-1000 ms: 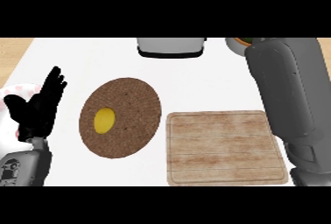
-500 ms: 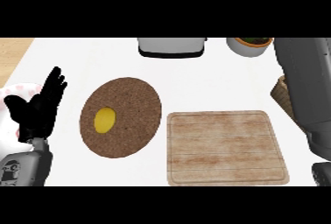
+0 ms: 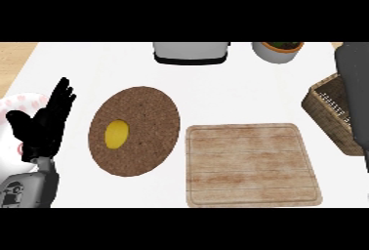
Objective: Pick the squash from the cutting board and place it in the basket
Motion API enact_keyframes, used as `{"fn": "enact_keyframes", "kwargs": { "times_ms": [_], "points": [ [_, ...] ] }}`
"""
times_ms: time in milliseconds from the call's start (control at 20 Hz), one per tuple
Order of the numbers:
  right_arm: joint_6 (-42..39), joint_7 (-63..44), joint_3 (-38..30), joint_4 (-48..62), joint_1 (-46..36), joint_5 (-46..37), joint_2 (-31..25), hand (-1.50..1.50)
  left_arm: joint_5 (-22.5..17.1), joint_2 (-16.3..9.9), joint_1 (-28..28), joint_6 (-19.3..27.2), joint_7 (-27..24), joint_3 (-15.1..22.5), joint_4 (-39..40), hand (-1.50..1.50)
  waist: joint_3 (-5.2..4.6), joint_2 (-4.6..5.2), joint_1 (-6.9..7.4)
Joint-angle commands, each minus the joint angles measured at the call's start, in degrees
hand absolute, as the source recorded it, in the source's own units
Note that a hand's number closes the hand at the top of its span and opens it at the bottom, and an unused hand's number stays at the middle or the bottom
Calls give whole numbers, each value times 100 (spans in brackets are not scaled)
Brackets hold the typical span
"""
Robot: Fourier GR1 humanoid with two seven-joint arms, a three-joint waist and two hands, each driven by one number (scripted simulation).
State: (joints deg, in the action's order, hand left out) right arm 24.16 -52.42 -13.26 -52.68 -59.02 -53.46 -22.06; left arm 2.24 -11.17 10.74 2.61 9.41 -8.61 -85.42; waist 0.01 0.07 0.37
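In the head view, the left hand point(image 3: 45, 124) rested by the tabletop's left edge, fingers spread and upright, holding nothing. The right forearm point(image 3: 355, 93) crossed the wicker basket point(image 3: 328, 105) at the right edge; its hand was hidden. The cutting board point(image 3: 250, 165) lay bare. A yellow squash-like piece point(image 3: 116, 135) lay on the round brown mat point(image 3: 134, 131), long axis running near-to-far.

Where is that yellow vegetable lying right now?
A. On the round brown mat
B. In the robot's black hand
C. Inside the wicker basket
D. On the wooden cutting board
A. The yellow squash lies on the round brown mat, left of the cutting board, which carries nothing; the basket is off at the right edge, and the left hand rests open beside the mat, not touching it.
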Motion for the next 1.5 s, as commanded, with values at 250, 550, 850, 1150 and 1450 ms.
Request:
{"fn": "enact_keyframes", "kwargs": {
  "times_ms": [250, 550, 850, 1150, 1450],
  "points": [
    [-161, 711, -552, 2, 314, 869, -480, 150, -27, 5, -268, -78, -225, -52, -29, 0, -1, -2, 16],
    [-1459, 1402, 1254, 169, 768, -834, -1231, 150, 152, 91, 147, 148, 57, 83, -33, 0, -15, 7, 5],
    [-1474, 1753, 1341, 613, 545, -1219, -1523, 150, -38, -34, 41, -33, -44, -100, 0, 0, -3, 17, 40],
    [-1591, 1724, 1159, 884, 319, -1357, -1405, 150, 133, 185, 46, 116, -179, 65, 185, 0, -2, 6, 16],
    [-2589, 1457, 1091, 1199, 233, -1215, -1291, 150, 133, 149, -94, 130, 146, 106, -366, 0, -2, -16, 29]
  ]
}}
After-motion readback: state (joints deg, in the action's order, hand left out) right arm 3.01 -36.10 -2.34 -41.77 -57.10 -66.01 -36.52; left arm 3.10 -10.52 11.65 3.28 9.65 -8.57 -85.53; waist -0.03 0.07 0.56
